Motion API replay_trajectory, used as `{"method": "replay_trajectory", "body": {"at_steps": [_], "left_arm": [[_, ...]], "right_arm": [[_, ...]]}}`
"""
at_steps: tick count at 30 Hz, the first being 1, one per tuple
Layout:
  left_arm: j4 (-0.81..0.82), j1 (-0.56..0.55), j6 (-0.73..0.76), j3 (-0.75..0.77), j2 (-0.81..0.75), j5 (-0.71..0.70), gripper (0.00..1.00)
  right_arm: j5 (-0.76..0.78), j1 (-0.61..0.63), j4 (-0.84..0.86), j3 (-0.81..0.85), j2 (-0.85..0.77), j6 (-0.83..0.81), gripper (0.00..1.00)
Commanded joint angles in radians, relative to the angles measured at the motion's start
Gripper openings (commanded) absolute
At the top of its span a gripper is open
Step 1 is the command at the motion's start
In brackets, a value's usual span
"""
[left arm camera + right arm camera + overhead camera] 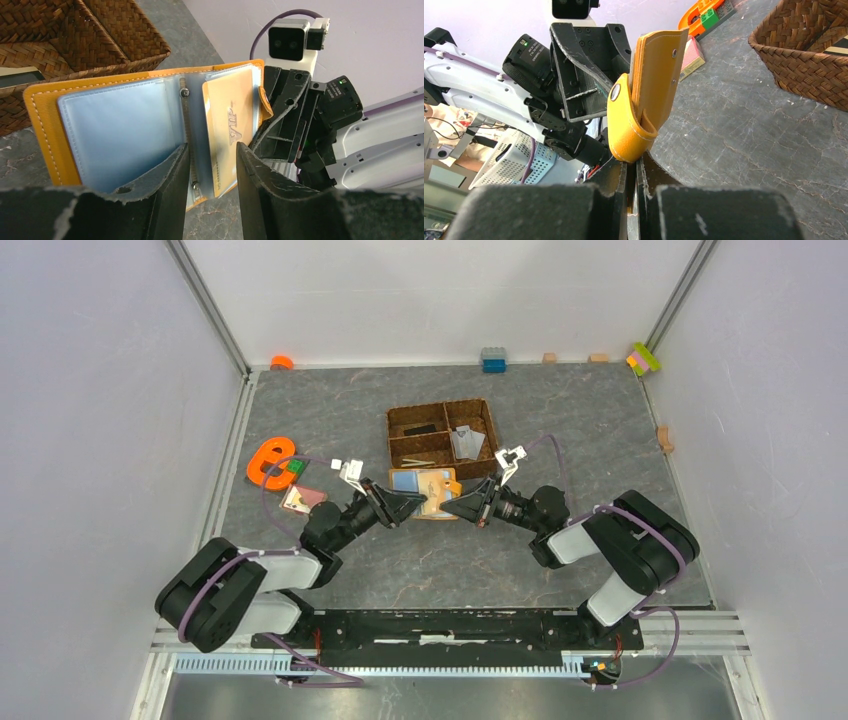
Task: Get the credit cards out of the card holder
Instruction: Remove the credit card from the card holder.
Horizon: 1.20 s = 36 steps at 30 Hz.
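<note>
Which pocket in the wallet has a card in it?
The pocket of the card holder beside the right gripper: a beige VIP card sits in it. The other pocket shows only pale blue lining.

Both arms angled inward, left tool [211, 148] agape, right tool [633, 163] pinched tight

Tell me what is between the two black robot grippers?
The open orange-tan folding card holder sits between the left gripper and the right gripper, which pinches its edge. The top view shows it.
</note>
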Motion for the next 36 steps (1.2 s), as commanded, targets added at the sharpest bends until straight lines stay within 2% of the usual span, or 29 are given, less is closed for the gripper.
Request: {"method": "replay_trajectory", "body": {"at_steps": [1,4,8,10,13,21,28,33,36], "left_arm": [[-0.028,0.004,0.029,0.03,-0.003,-0.029,0.44],[0.076,0.004,0.011,0.015,0.017,0.023,0.4],[0.212,0.004,-0.023,0.008,0.072,0.081,0.25],[0.27,0.006,-0.047,0.005,0.099,0.103,0.21],[0.342,0.011,-0.072,0.001,0.127,0.133,0.2],[0.345,0.022,-0.071,-0.017,0.102,0.128,0.19],[0.346,0.022,-0.098,0.022,0.138,0.206,0.2],[0.346,0.021,-0.118,0.049,0.167,0.245,0.18],[0.345,0.021,-0.115,0.049,0.167,0.248,0.13]], "right_arm": [[-0.028,0.006,0.281,0.036,-0.022,-0.009,0.0],[-0.03,0.006,0.281,0.038,-0.02,-0.006,0.0],[-0.009,0.006,0.26,0.032,-0.02,-0.014,0.0],[0.005,0.004,0.213,0.039,-0.015,-0.034,0.0],[0.009,0.003,0.199,0.047,0.001,-0.03,0.0],[0.043,-0.026,0.086,0.052,0.01,-0.06,0.0],[0.012,-0.026,0.104,0.071,0.034,-0.04,0.01],[-0.011,-0.026,0.139,0.076,0.045,-0.019,0.06],[-0.019,-0.026,0.146,0.08,0.047,-0.017,0.14]]}}
